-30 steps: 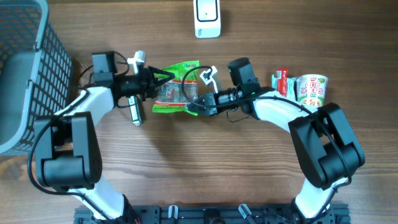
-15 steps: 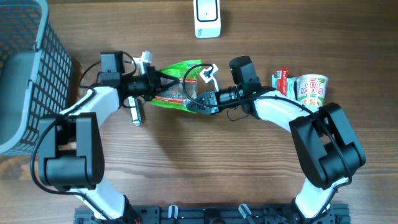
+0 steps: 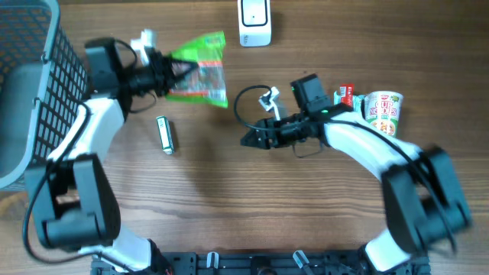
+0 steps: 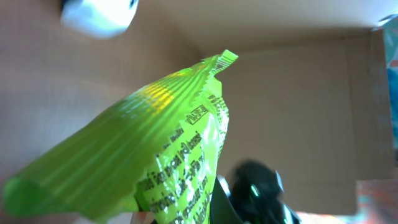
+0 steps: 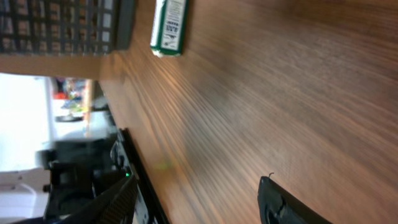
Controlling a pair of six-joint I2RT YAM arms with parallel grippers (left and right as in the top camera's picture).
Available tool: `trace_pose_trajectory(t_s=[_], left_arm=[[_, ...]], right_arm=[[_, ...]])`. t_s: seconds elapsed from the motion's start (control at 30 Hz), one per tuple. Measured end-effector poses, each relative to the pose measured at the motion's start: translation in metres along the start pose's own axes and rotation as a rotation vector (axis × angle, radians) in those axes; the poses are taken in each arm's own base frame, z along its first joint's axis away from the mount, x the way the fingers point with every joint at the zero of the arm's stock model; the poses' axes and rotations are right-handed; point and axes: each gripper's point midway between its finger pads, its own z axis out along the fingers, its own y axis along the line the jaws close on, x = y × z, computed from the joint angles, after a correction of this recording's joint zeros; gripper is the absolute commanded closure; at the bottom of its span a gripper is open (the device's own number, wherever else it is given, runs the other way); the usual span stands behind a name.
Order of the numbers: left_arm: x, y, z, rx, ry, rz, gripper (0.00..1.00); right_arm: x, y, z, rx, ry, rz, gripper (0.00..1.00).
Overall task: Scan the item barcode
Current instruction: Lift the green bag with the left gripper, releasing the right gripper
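I'm gripping the green snack bag (image 3: pixel 200 72) in the clamped left end effector (image 3: pixel 166 76), off the tabletop, its long axis pointing right toward the white scanner (image 3: pixel 254 23) just beyond. The right end effector (image 3: pixel 248 141) is hanging open and empty, farther off.

The overhead camera looks straight down on the whole table (image 3: pixel 229 198). The left wrist camera sits hard against the green packet (image 4: pixel 155 143), which fills only part of its frame. The right wrist camera skims low, facing the small box (image 5: pixel 169 25); the basket (image 5: pixel 62 25) beyond it also shows overhead.
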Motion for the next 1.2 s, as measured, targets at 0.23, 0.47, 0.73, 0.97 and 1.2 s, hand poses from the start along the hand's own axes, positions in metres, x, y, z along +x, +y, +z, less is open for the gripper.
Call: trace_pose_trajectory(t_s=[0.23,0.47,0.73,0.97,1.2], left_arm=[[-0.039,-0.093,-0.002,-0.023,-0.146,0.24,0.96],[-0.056,-0.15,0.036,-0.223,-0.323,0.603,0.96],[-0.052,-0.206,0.087,-0.348,-0.483,1.229,0.96],[-0.085,-0.148,0.143,-0.465,-0.543,1.42,0.96],[-0.123,-0.085,0.17,-0.523,-0.687,1.609,0.96]], right_arm=[[0.0,0.047,-0.074,0.201,-0.172,-0.166,0.2],[0.016,0.05,-0.109,0.349,-0.233,-0.184,0.0],[0.014,0.037,-0.116,0.436,-0.251,-0.175,0.0],[0.014,0.034,-0.117,0.452,-0.252,-0.171,0.0],[0.013,0.034,-0.117,0.456,-0.253,-0.171,0.0]])
